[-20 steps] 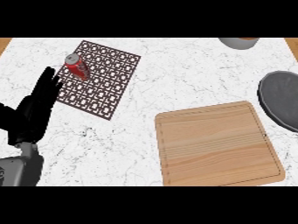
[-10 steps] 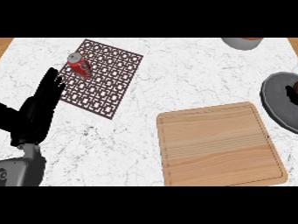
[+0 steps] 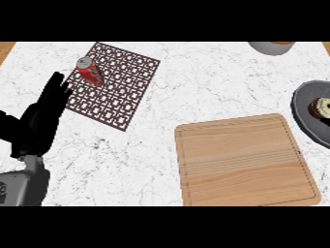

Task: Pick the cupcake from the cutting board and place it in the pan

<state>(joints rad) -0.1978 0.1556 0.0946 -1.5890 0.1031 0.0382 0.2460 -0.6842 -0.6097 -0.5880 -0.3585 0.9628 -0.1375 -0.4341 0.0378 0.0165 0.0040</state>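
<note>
The left hand (image 3: 35,127) rests at the view's left with its fingers straight and released, holding nothing. Just beyond its fingertips lies a dark lattice trivet (image 3: 117,83) with a red can (image 3: 89,72) on its left side. Well off to the hand's right lies the wooden cutting board (image 3: 245,160), bare on top. Farther right still, at the view's edge, the cupcake (image 3: 324,108) sits inside the grey pan (image 3: 316,127). A grey bowl (image 3: 271,47) shows at the far edge. The right hand is only partly in sight.
</note>
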